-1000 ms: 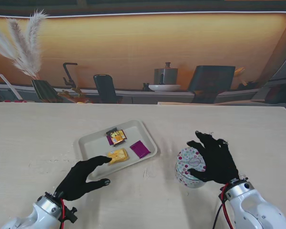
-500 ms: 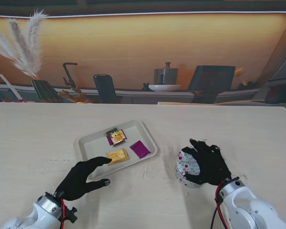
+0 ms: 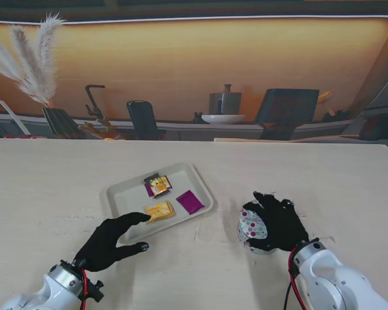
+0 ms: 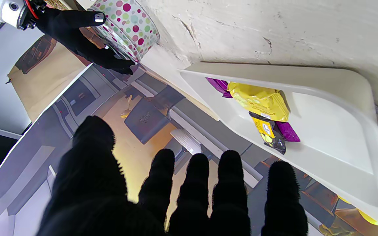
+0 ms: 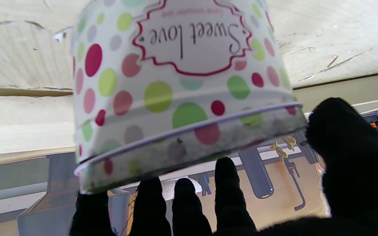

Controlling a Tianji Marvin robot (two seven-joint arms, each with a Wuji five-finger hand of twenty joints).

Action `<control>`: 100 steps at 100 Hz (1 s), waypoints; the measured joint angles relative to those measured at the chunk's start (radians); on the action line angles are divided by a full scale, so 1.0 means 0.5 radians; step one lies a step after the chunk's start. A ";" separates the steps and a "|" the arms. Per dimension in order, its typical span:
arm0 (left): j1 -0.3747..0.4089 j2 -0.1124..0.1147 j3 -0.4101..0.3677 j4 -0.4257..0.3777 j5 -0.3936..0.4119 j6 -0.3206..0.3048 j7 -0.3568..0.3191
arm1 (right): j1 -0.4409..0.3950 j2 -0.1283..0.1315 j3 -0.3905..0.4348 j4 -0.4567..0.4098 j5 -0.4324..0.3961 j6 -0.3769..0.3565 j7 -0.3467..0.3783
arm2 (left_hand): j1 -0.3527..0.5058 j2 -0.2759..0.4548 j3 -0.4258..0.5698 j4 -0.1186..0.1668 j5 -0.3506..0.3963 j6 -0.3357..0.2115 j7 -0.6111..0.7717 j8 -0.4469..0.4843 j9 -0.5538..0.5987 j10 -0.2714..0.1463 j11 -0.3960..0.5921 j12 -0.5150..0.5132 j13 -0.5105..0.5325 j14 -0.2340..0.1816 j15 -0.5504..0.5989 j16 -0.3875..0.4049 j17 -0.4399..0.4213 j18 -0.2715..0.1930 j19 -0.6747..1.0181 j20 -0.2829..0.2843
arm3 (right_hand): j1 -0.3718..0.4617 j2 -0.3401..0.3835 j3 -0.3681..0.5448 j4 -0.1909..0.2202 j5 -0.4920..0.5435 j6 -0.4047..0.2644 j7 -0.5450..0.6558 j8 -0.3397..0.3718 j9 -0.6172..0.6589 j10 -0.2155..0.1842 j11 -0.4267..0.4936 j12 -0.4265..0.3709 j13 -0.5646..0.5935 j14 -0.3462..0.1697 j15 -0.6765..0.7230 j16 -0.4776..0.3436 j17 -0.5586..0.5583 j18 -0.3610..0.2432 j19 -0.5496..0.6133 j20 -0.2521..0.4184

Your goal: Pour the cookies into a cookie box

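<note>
Right robot hand (image 3: 277,223) now lower, fingers spread (unclosed) over cookie box (image 3: 253,230) lid.

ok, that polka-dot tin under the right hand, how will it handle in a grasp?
The polka-dot tin looks rigid, so it probably won't deform. Its glossy round wall may slip or turn under the right hand. Squat shape suggests it's unlikely to tip; weight can't be judged.

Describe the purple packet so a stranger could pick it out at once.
Find the cream tray in the middle of the table. The purple packet lies flat near its right edge, alone. Unlike the yellow packet beside it, it is plain purple.
</note>
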 measured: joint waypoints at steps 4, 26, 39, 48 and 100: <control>0.001 0.000 -0.001 -0.001 -0.002 0.002 -0.004 | 0.003 0.001 -0.001 0.002 0.003 0.002 0.011 | 0.000 0.000 0.000 0.000 0.000 0.000 0.000 0.000 0.000 0.000 0.000 0.000 0.000 0.000 0.000 0.000 0.000 0.000 0.000 0.000 | 0.000 -0.021 -0.004 0.000 -0.001 0.000 0.000 0.000 0.000 0.001 0.000 0.000 -0.002 -0.002 -0.020 -0.012 0.000 0.003 0.000 0.000; 0.003 0.002 -0.005 -0.005 -0.002 0.004 -0.008 | 0.016 0.007 -0.009 0.006 0.008 0.013 0.051 | 0.000 0.000 0.000 0.000 0.000 0.000 0.000 0.000 0.000 0.000 0.000 0.000 0.000 0.000 0.000 0.000 0.000 0.001 0.000 0.000 | -0.016 -0.067 -0.005 0.000 -0.022 0.001 -0.024 0.019 0.000 0.036 0.002 0.000 -0.029 -0.023 -0.021 -0.018 0.006 0.026 -0.001 0.000; 0.004 0.002 -0.010 -0.006 -0.008 0.007 -0.018 | 0.026 0.011 -0.015 0.006 -0.004 0.024 0.081 | 0.000 0.000 0.000 0.000 0.000 0.000 0.000 0.000 0.000 0.000 0.000 0.000 0.000 0.000 0.000 0.000 0.000 0.002 0.000 0.000 | -0.018 -0.104 0.002 0.000 -0.029 -0.002 -0.055 0.022 0.000 0.086 0.031 0.000 -0.049 0.019 0.033 -0.018 0.024 0.035 0.001 0.000; 0.004 0.003 -0.012 -0.007 -0.010 0.008 -0.022 | 0.030 0.014 -0.022 0.006 -0.022 0.044 0.089 | 0.000 0.000 0.000 0.000 0.000 0.000 0.000 0.000 0.000 0.000 0.000 0.000 0.000 0.000 0.000 0.000 0.000 0.002 0.000 0.000 | -0.021 -0.137 0.039 -0.009 -0.043 -0.006 -0.055 0.023 0.000 0.108 0.082 0.000 -0.049 0.023 0.081 -0.017 0.053 0.055 0.028 0.000; 0.008 0.005 -0.021 -0.014 -0.022 0.015 -0.043 | 0.052 0.009 -0.044 0.036 -0.006 0.052 -0.006 | 0.000 0.000 0.000 0.000 0.000 0.000 0.000 0.000 0.000 0.000 0.000 0.000 0.000 0.000 0.000 0.000 0.000 0.003 0.001 0.000 | -0.028 -0.306 0.154 -0.074 0.058 0.089 0.144 0.048 0.001 0.125 0.478 0.152 0.076 0.107 0.339 0.075 0.269 0.179 0.425 0.144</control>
